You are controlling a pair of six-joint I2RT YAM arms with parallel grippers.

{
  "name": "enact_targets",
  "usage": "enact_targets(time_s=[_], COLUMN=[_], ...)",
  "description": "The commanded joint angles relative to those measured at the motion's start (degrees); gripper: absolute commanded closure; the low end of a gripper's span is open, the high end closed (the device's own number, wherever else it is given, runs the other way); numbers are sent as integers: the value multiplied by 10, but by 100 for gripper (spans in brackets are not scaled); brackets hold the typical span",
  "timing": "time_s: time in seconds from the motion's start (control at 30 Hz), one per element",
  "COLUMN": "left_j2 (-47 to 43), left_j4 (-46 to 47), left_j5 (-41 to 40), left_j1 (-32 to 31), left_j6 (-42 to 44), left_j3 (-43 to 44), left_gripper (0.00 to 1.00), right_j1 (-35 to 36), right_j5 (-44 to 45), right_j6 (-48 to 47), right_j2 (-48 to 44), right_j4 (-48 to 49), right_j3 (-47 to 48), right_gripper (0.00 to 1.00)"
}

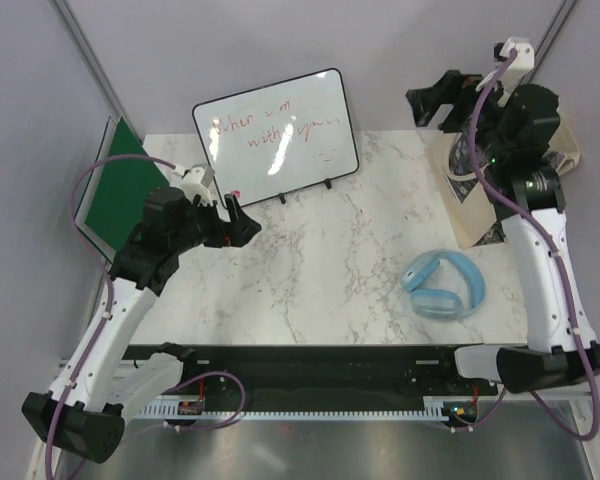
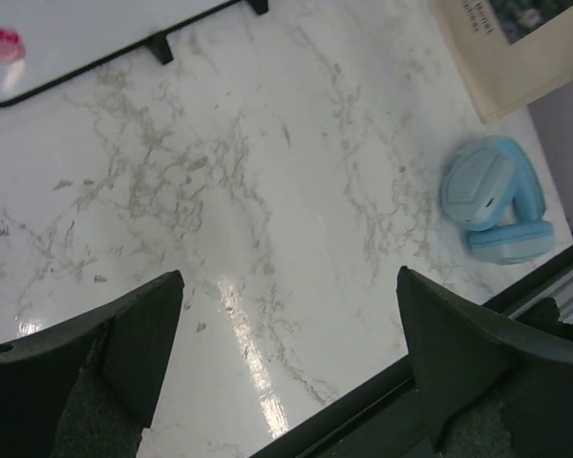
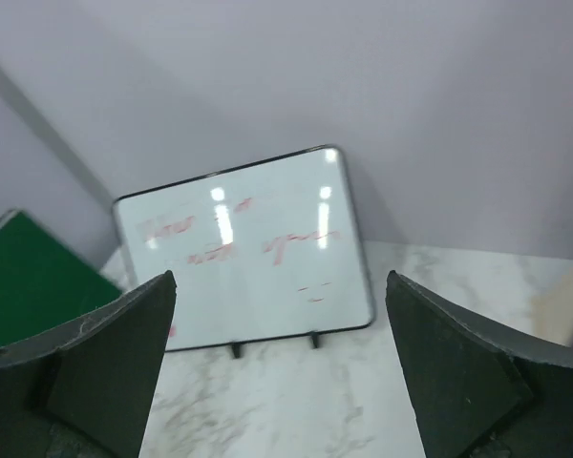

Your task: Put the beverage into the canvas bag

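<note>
Green board [image 1: 125, 190]: leans at the far left edge of the marble table [image 1: 330, 260], beside the wall.

Left gripper [image 1: 246, 215]: positioned over the left part of the table, just in front of the whiteboard [image 1: 275, 135]. In the left wrist view, the left gripper [image 2: 286, 334] has its jaws spread fully apart. Only bare marble shows between the fingers [image 2: 143, 334]. It grips nothing and touches nothing.

Whiteboard: stands upright on two small feet at the far edge, with red handwriting on its face.

Blue headphones [image 1: 445, 285]: lie flat on the right half of the table, well apart from both grippers and near the front of the canvas bag [image 1: 468, 215].

Canvas bag: stands at the far right edge of the table, with its printed panel facing inward. The right arm covers most of it.

Right gripper [image 1: 430, 105]: sits high above the far right corner, just left of the bag's top. In the right wrist view, the right gripper [image 3: 282, 353] has its jaws wide apart. Nothing lies between the fingers [image 3: 458, 372], and the whiteboard is visible through the gap. It is released and contacts nothing.

Beverage: its position cannot be told from any view.
</note>
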Motion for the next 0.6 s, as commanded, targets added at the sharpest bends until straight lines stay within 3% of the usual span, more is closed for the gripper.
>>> enact_targets(time_s=[0.0,0.17,0.33,0.57], left_j2=[-58,-121,-153,-161], left_j4=[82,121,96,64], left_j5=[60,91,107,74], left_j1=[-2,-3,-2,-2], left_j6=[4,9,10,-1], left_j3=[69,45,12,-11], left_gripper=[0,0,0,0], right_j1=[91,204,219,218], right_j5=[-41,-39,9,91], right_j6=[99,125,130,103], right_j2=[-61,-129,-211,-259], right_j4=[-24,-42,-57,-91], right_j3=[-101,-231,-304,-297], right_gripper=[2,2,2,2])
